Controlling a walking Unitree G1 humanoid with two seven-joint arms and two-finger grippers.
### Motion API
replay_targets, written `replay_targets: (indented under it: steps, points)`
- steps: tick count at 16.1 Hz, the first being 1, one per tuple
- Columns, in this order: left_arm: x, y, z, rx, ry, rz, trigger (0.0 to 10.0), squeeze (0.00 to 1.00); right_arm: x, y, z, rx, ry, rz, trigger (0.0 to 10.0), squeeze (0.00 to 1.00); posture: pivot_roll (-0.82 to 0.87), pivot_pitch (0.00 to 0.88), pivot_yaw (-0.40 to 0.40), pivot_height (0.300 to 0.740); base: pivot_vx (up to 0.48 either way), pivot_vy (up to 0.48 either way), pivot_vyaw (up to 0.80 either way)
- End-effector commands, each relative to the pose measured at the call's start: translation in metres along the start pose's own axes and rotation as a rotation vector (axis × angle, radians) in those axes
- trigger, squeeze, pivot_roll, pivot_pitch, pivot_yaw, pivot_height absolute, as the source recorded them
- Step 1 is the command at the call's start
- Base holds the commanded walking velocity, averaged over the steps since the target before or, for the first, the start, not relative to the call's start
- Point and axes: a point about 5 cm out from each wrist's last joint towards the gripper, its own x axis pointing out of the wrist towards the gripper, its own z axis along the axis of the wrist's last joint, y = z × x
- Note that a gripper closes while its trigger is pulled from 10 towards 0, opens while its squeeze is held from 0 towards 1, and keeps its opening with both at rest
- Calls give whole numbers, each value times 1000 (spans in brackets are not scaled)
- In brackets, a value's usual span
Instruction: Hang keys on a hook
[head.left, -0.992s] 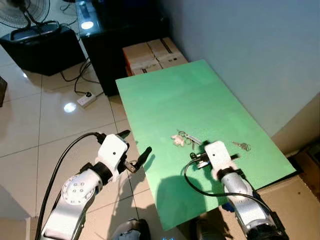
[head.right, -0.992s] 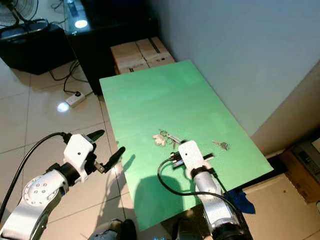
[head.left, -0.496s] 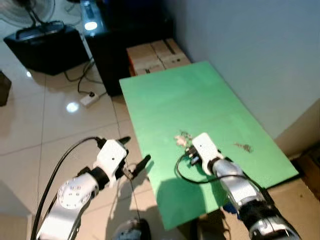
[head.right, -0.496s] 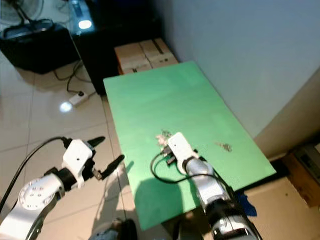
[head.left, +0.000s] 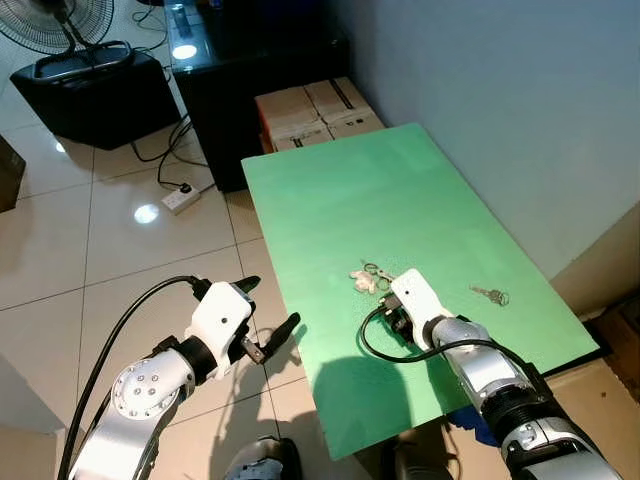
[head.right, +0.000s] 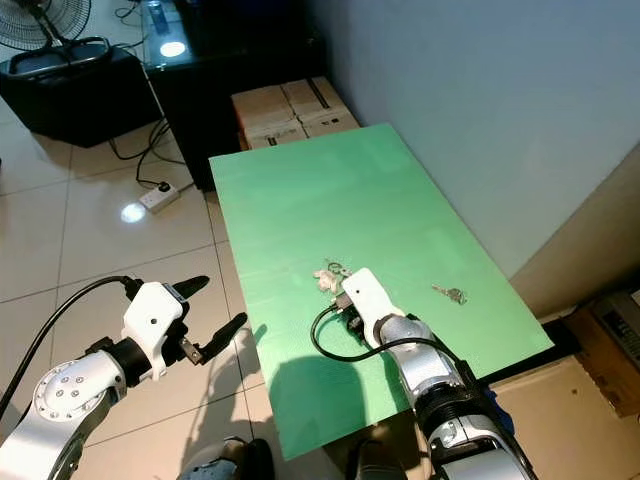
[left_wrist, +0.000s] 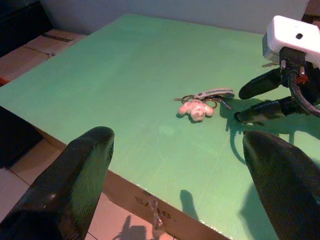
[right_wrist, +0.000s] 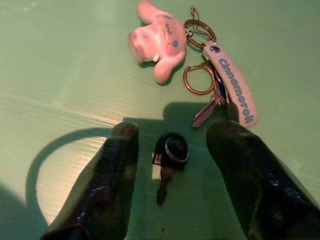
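**Two pincers, one bunch of keys**

Left pincer hangs spread off the table edge. Keys lie flat on the table just ahead of the right pincer, the nearer one, fingers apart, straddling a small dark key; tag runs obliquely.

Two silver metal arms with round, screw-ringed joints. White boxy wrist housings. Long, glossy black two-finger left gripper and right gripper. Black cable looped at each wrist.
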Motion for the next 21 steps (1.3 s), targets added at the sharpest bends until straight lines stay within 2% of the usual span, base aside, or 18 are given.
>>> replay_targets:
  steps: [1, 3, 4, 5, 8, 13, 19, 21]
  points:
    - [-2, 1, 3, 12, 0, -10, 10000, 0, 0, -3, -1, 14, 7, -5, 10000, 1000, 1, 142, 87, 740, 0, 0, 0]
    - [-3, 1, 4, 14, 3, -13, 10000, 0, 1, -7, -3, -7, 27, -31, 10000, 1000, 5, 145, 90, 740, 0, 0, 0]
    - [-3, 1, 4, 15, 3, -14, 10000, 0, 1, -7, -4, -7, 31, -36, 10000, 627, 5, 146, 90, 740, 0, 0, 0]
    - [-3, 1, 4, 16, 5, -16, 10000, 0, 1, -7, -7, 26, 34, -47, 10000, 0, 9, 147, 92, 740, 0, 0, 0]
    - [-4, 1, 5, 21, 8, -21, 10000, 0, 3, -3, -9, 71, 6, -32, 10000, 0, 18, 156, 100, 740, 0, 0, 0]
    - [-12, 0, 5, 34, 24, -26, 10000, 0, 5, 10, -21, 53, 21, 26, 10000, 0, 46, 165, 107, 740, 0, 0, 0]
    - [-19, 1, 5, 42, 35, -20, 10000, 0, 12, 39, -10, 20, -51, 96, 10000, 0, 59, 156, 108, 740, 0, 0, 0]
    - [-21, 2, 6, 45, 36, -20, 10000, 0, 14, 42, -1, 2, -86, 72, 10000, 0, 62, 154, 112, 740, 0, 0, 0]
